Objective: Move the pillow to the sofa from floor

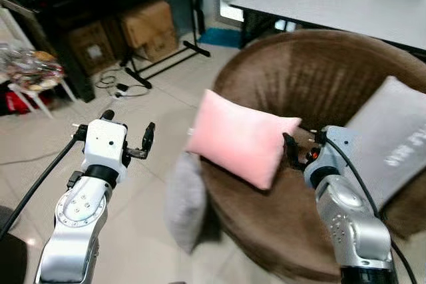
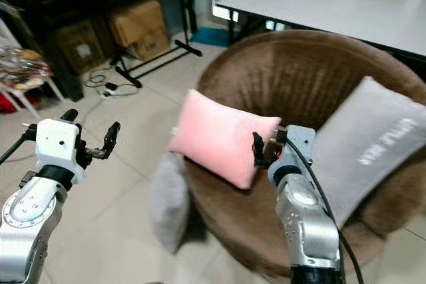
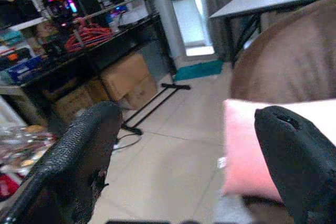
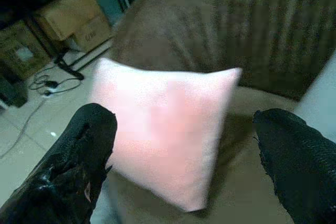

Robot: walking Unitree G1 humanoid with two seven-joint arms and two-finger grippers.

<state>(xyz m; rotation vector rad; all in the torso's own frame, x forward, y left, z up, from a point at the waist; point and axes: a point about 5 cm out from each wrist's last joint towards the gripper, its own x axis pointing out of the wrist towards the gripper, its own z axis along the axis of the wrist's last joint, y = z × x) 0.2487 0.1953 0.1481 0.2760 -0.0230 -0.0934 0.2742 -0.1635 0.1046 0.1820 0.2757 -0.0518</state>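
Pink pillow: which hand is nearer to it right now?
Right. The right hand is open at the pink pillow's sofa-side corner; the left hand, also open, is off over the floor.

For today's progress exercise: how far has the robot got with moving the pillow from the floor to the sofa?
Partly done: the pink pillow is off the floor, on the brown sofa's front edge, partly overhanging. In hand: nothing; the right gripper is open beside it, and the left gripper is open over the floor. Left: picking the grey cushion up from the floor and putting it on the sofa. A grey cushion leans against the sofa's base.
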